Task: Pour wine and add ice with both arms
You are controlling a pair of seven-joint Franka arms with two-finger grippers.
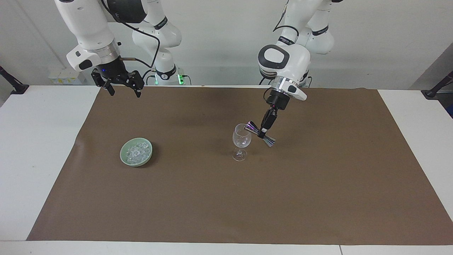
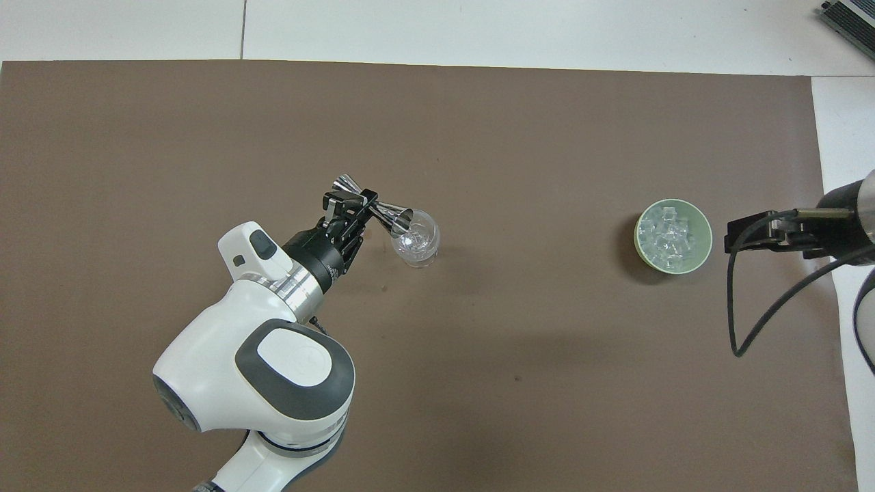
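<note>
Ice (image 1: 137, 151) lies heaped as small clear chunks in a pale green bowl (image 1: 124, 158) on the brown mat (image 1: 318, 198), toward the right arm's end of the table and well apart from both grippers. At the left gripper (image 1: 263, 133), the fingers are clamped on the narrow waist of a shiny metal jigger (image 1: 261, 133), held tilted with one cup end dipped at the rim of a clear wine glass (image 1: 241, 141). The glass stands upright on the mat just beside and below that gripper. From there the left arm (image 1: 283, 62) rises toward its base. The right gripper (image 1: 122, 87) hangs with its fingers spread wide and holding nothing, over the mat's edge, and its arm (image 1: 88, 32) waits above it.
</note>
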